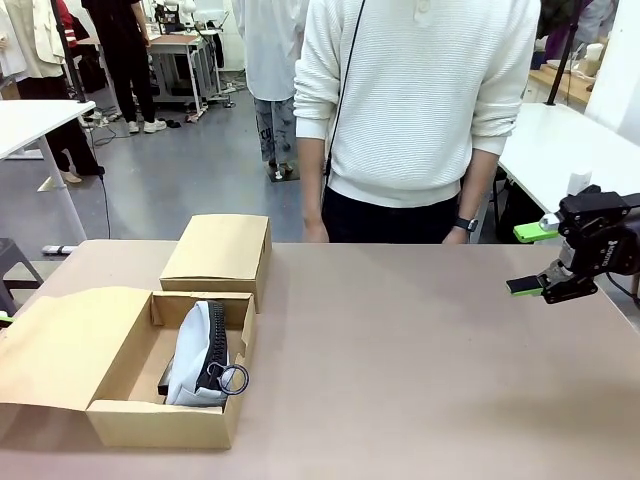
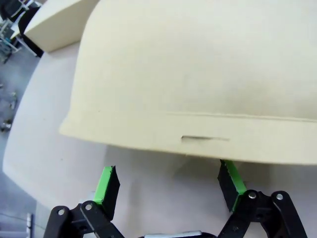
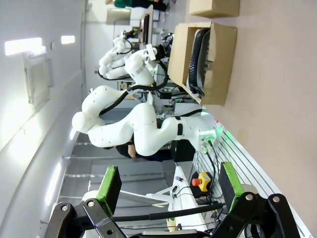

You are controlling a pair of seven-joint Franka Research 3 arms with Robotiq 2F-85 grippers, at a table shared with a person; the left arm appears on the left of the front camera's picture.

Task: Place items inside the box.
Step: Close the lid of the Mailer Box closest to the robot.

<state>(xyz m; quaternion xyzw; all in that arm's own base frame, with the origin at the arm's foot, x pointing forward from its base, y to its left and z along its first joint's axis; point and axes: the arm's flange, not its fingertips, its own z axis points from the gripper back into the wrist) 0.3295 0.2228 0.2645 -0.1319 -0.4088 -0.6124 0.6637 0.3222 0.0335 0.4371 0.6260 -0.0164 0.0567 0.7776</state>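
While grey pencil case (image 1: 205, 352) sits in box (image 1: 130, 420) at bench's near left corner: both jaws wide open, empty, the left one moving by the box's open flap.

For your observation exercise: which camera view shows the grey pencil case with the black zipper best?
The front view: the grey pencil case with black zipper lies inside the open cardboard box. The right wrist view shows it small, sideways and distant; the left wrist view shows cardboard.

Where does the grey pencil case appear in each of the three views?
Front view: the grey pencil case stands inside the open box, lower left.
Left wrist view: the case is not in it; the box's flap spreads across it.
Right wrist view: top middle, inside the box.
Shared landmark: the box.
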